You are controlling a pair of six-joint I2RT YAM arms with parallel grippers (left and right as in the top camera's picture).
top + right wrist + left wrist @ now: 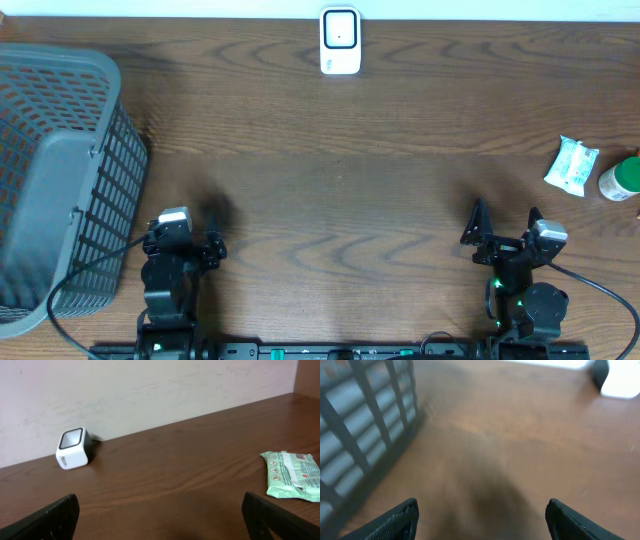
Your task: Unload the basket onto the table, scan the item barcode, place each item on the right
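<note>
Far right on the table (340, 170), the wipes packet (572, 166) lies flat, printed face up. Seen from overhead, its long axis runs roughly near-to-far, with the far end tipped slightly right. The barcode is too small to make out. A green-and-white bottle (620, 180) sits just beside its right side, cut off by the frame edge. The white scanner (340, 41) stands at the far edge, centre, well apart from the packet. The right wrist view shows its window (74, 448) angled up and toward the arms. Only wood grain shows between packet and scanner. A grey mesh basket (60, 170) fills the left side, its wall close to the left gripper (185, 232). That gripper's fingers are spread wide over bare wood with nothing between them. The right gripper (505, 222) is also fully spread and holds nothing; it sits near-left of the packet, not touching it. Count: one packet, one bottle, one scanner, one basket, two grippers.
</note>
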